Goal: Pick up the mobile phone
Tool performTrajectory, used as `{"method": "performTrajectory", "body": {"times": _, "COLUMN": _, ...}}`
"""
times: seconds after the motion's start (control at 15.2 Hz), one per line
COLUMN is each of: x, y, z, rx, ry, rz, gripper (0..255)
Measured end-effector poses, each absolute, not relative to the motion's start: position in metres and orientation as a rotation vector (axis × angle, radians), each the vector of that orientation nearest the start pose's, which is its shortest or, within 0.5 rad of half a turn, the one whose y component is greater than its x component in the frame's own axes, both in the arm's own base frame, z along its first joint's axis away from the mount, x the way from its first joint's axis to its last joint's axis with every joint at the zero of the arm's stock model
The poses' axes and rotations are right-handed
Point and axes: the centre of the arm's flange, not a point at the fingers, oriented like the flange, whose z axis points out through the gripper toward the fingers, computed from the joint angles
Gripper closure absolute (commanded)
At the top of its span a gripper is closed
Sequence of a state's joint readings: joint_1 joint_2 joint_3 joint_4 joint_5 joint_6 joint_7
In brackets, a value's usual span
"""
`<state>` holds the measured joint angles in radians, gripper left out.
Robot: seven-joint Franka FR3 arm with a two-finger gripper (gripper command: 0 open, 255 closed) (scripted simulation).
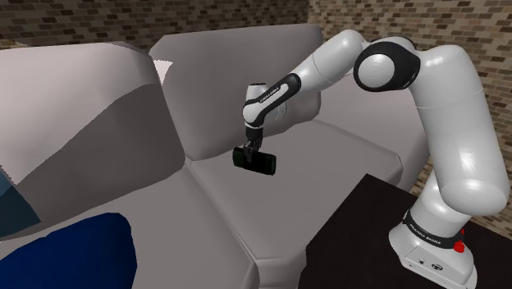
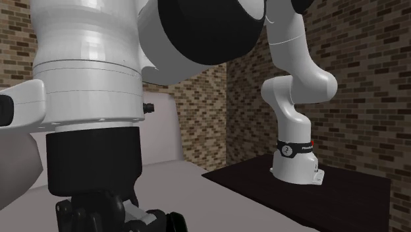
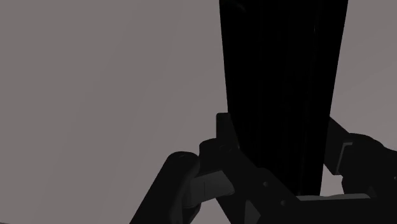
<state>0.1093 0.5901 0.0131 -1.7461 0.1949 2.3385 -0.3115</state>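
Gripper (image 1: pixel 249 151) clenched on the phone (image 1: pixel 256 161), as seen from the shoulder view. The phone, a flat black slab, is held around its middle and lies roughly level, over the seat of the sofa (image 1: pixel 221 217) and in front of its backrest. Whether the phone is clear of the seat cannot be told.

In the wrist view, the phone (image 3: pixel 283 76) is clasped between the two black fingers (image 3: pixel 224 130) of the gripper (image 3: pixel 280 149) and extends away from them as a long dark strip. Plain grey sofa surface is seen behind it.

The white arm (image 1: pixel 328 70) is bent down from the shoulder view's right toward the phone. Its base is mounted on a dark stand (image 1: pixel 361 230) beside the sofa. In the second exterior view, the base (image 2: pixel 296 165) is shown on the stand (image 2: pixel 342 191) before a brick wall (image 2: pixel 369 79). A blue object (image 1: pixel 90 254) lies on the sofa at the shoulder view's lower left.
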Motion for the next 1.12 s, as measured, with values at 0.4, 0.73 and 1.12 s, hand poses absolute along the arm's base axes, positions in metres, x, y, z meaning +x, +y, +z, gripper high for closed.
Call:
{"method": "performTrajectory", "body": {"times": 0.4, "x": 0.661, "y": 0.084, "z": 0.239, "rx": -2.962, "ry": -0.442, "rz": -0.023, "gripper": 255}}
{"method": "performTrajectory", "body": {"times": 0.73, "x": 0.661, "y": 0.084, "z": 0.262, "rx": -2.963, "ry": -0.441, "rz": -0.022, "gripper": 255}}
{"method": "performTrajectory", "body": {"times": 1.12, "x": 0.661, "y": 0.084, "z": 0.294, "rx": -2.963, "ry": -0.440, "rz": -0.022, "gripper": 255}}
